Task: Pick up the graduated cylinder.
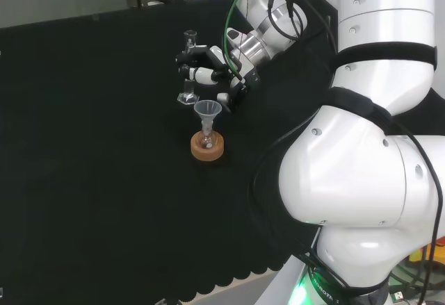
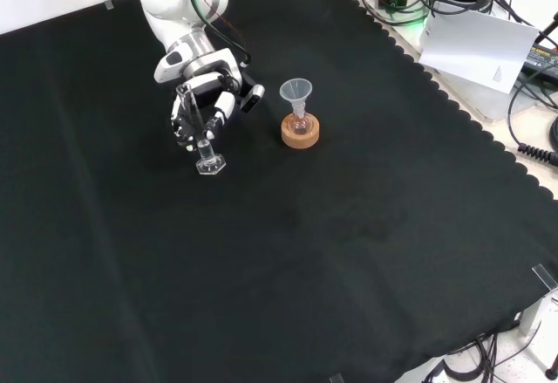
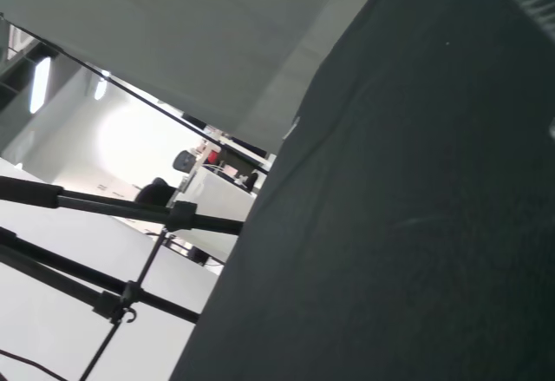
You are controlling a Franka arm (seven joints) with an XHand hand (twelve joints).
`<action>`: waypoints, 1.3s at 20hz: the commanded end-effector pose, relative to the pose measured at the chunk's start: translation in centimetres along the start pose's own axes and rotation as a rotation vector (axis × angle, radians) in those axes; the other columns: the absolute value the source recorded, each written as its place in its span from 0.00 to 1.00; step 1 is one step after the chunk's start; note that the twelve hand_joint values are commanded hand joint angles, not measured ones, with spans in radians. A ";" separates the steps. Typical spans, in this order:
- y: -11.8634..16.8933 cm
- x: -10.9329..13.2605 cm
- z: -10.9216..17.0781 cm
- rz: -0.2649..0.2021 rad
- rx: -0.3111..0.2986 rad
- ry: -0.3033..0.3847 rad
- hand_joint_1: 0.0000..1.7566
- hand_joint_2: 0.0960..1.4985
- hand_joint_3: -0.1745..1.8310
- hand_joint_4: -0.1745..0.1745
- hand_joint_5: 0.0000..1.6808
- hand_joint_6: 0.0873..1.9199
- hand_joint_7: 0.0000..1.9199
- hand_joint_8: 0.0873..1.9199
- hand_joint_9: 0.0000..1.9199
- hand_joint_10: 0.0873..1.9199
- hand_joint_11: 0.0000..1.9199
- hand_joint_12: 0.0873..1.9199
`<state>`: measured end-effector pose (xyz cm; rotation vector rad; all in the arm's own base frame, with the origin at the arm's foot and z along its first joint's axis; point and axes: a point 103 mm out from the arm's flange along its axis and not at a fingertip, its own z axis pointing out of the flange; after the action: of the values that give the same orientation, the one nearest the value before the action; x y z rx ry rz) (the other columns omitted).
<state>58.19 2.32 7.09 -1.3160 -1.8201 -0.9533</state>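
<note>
The graduated cylinder (image 1: pixel 189 44) is a slim clear glass tube on a hexagonal foot (image 1: pixel 185 99), upright in the hand, left of centre in the front view. The black and white hand (image 1: pixel 207 73) reaches it from the right in the head view, its fingers curled round the tube's middle. In the front view the hand (image 2: pixel 202 102) comes down from the top and covers most of the tube. Below the fingers show the graduated cylinder's lower tube and foot (image 2: pixel 210 163). The foot looks to be at cloth level; I cannot tell whether it touches.
A clear funnel (image 2: pixel 296 92) sits in a small flask on a cork ring (image 2: pixel 301 133), just right of the hand in the front view. A white sheet (image 2: pixel 479 44) and cables lie beyond the cloth's scalloped edge. The wrist view looks along black cloth (image 3: pixel 416 225).
</note>
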 end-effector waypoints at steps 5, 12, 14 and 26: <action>0.4 2.1 -2.5 -0.008 0.078 -0.374 0.70 0.72 0.09 0.00 0.60 0.48 0.56 0.38 0.75 0.00 0.68 0.34; -0.2 4.0 -5.1 -0.024 0.110 -0.475 0.72 0.71 0.09 0.00 0.61 0.47 0.54 0.46 0.76 0.00 0.69 0.34; -0.5 4.8 -6.1 -0.025 0.122 -0.500 0.72 0.71 0.09 0.00 0.61 0.47 0.54 0.46 0.76 0.00 0.69 0.34; -5.4 8.1 -11.6 0.022 0.170 -0.592 0.72 0.71 0.09 0.00 0.61 0.46 0.54 0.46 0.76 0.00 0.69 0.34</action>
<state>55.15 -2.74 17.57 -1.5683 -2.2624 -0.4728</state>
